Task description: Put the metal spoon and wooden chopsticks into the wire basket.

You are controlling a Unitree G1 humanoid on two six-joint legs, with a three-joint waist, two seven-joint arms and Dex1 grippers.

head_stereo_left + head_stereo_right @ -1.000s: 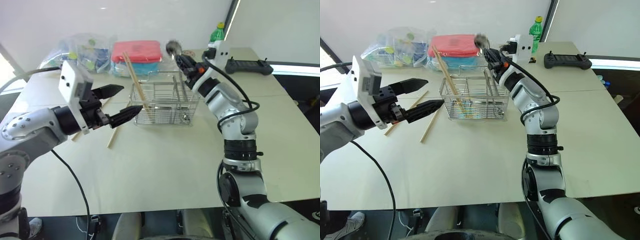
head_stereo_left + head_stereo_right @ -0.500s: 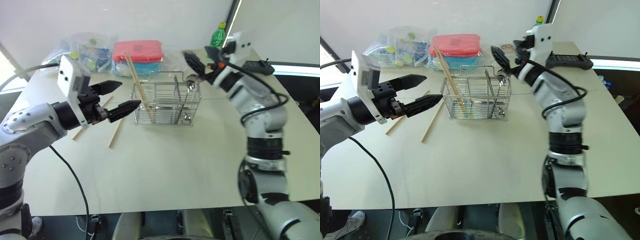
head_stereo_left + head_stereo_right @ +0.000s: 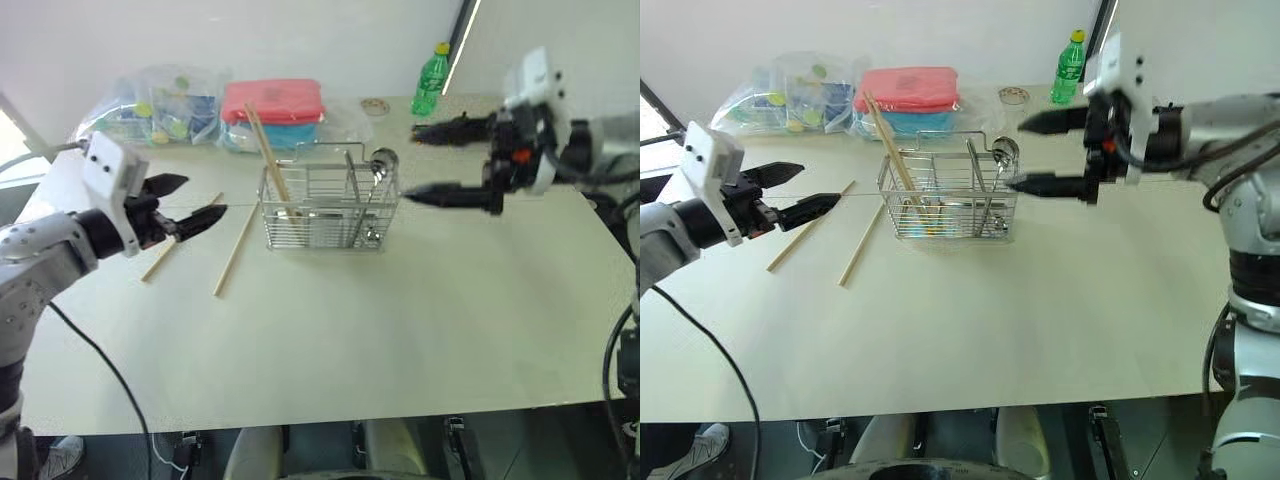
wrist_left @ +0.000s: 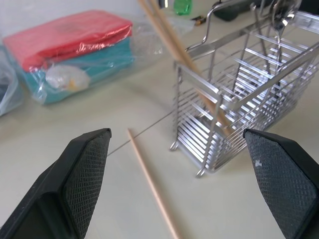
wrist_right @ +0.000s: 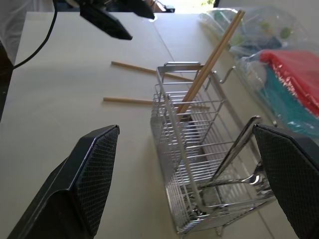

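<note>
The wire basket (image 3: 330,207) stands near the middle of the frame, a little above centre, on the pale table (image 3: 330,340). Two wooden chopsticks (image 3: 268,158) lean inside its left compartment, and their tops rise above the rim toward the upper left. Two more chopsticks lie flat on the table just left of the basket – one long stick (image 3: 236,247) and one further left (image 3: 178,238), partly behind the left gripper. The metal spoon (image 3: 377,172) stands in the right end of the basket with its round bowl up, above the rim; which compartment holds its handle is not so clear from here. The left gripper (image 3: 190,203) hovers at the left of the frame with its two black fingers apart and nothing between them, pointing toward the basket but well apart from it. The right gripper (image 3: 440,160) is at the upper right, also spread wide and empty, its lower finger (image 3: 450,195) pointing left – near the spoon bowl, not touching. Behind the basket, at the top of the frame, sit a red-lidded box (image 3: 274,112), a clear plastic bag (image 3: 165,105) and a green bottle (image 3: 431,76).
</note>
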